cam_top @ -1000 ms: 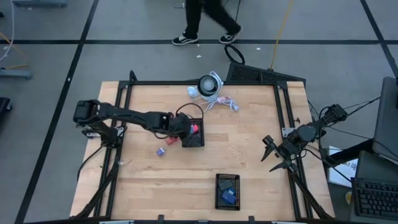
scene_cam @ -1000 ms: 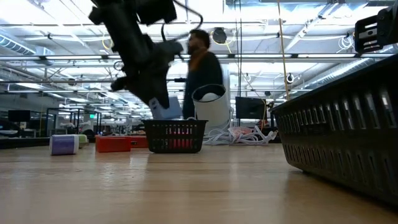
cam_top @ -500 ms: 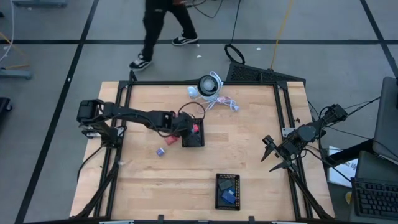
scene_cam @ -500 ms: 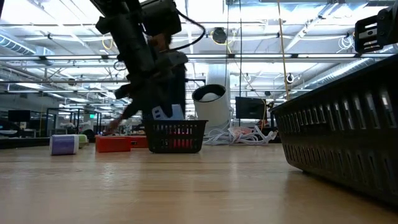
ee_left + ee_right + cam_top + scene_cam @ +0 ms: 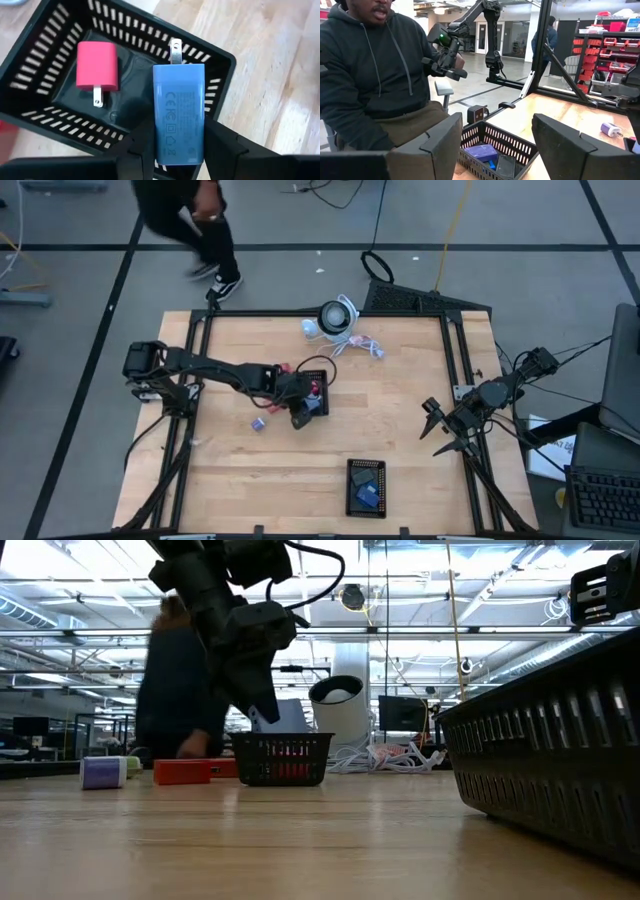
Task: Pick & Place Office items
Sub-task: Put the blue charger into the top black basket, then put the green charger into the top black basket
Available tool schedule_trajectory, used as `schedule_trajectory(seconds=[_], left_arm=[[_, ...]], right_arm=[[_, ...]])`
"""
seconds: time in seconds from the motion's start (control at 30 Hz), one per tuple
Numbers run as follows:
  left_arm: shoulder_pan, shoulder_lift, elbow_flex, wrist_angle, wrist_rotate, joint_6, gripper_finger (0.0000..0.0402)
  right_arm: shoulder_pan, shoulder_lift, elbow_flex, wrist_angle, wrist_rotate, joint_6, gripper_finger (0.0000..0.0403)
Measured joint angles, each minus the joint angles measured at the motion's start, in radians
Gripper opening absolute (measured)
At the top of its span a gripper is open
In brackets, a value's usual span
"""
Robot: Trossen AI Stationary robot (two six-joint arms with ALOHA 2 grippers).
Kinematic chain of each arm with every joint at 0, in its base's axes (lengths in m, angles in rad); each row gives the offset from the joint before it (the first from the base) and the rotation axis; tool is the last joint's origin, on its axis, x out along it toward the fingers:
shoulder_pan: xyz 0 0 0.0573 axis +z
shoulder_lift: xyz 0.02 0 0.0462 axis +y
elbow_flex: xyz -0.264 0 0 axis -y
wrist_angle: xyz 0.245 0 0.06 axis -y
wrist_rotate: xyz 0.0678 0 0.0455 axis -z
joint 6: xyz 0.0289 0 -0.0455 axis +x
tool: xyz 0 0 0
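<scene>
Now: left gripper [image 5: 179, 150] clamped on blue charger [image 5: 178, 120], long axis in line with fingers, prongs forward, hanging over tray [image 5: 222, 62] directly beneath, red charger [image 5: 97, 66] lying inside just beside; right gripper [image 5: 440, 428] parked far off, spread.

We see a blue charger [image 5: 178, 115] with silver prongs, a red charger [image 5: 97, 67] in our black slotted tray [image 5: 60, 35], pale wood table [image 5: 400, 420], a lilac block [image 5: 258, 423], a white round device [image 5: 337, 315], dark arms, a second black tray [image 5: 366, 486] holding blue pieces.
</scene>
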Motion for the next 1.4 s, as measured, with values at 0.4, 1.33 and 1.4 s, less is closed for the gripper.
schedule_trajectory(seconds=[0.4, 1.33, 1.4], left_arm=[[0.000, 0.000, 0.000, 0.002, 0.009, 0.110, 0.0129], [-0.001, 0.000, -0.027, 0.018, -0.028, 0.113, 0.0167], [-0.001, 0.000, -0.027, 0.031, -0.029, 0.114, 0.0163]], right_arm=[[0.000, 0.000, 0.000, 0.000, 0.000, 0.000, 0.0230], [0.000, 0.000, 0.000, 0.000, 0.000, 0.000, 0.0230], [0.000, 0.000, 0.000, 0.000, 0.000, 0.000, 0.0231]])
